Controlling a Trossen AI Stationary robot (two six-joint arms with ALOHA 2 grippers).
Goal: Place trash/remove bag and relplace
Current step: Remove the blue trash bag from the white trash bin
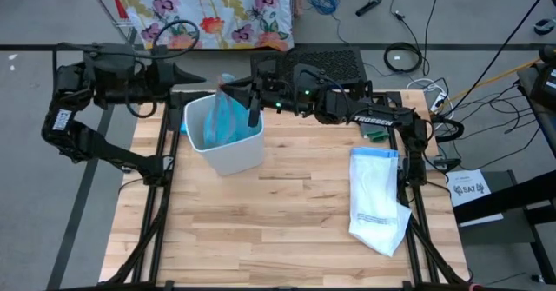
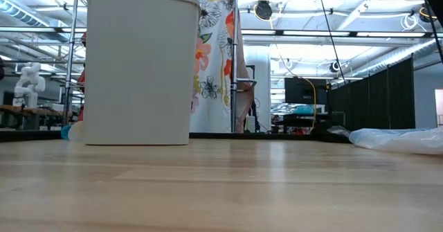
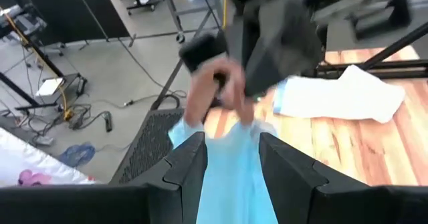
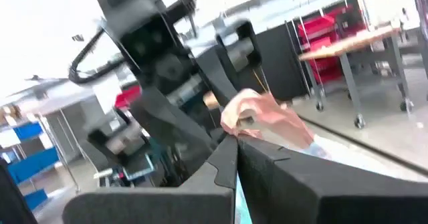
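White spare bag (image 1: 378,200) lies flat by the table's (image 1: 287,230) right edge, well apart, likely waiting its turn. Bin (image 1: 224,133) stands near the far left corner; blue bag (image 1: 228,117) rises from it. Right gripper (image 1: 233,89) is pinched tight on the bag's top, seemingly to lift it out. Left gripper (image 3: 231,160) is parted just short of the blue film, not clamping. The wrist and high views show the pink scrap (image 4: 264,117) at the pinch; the low view shows just the bin wall.
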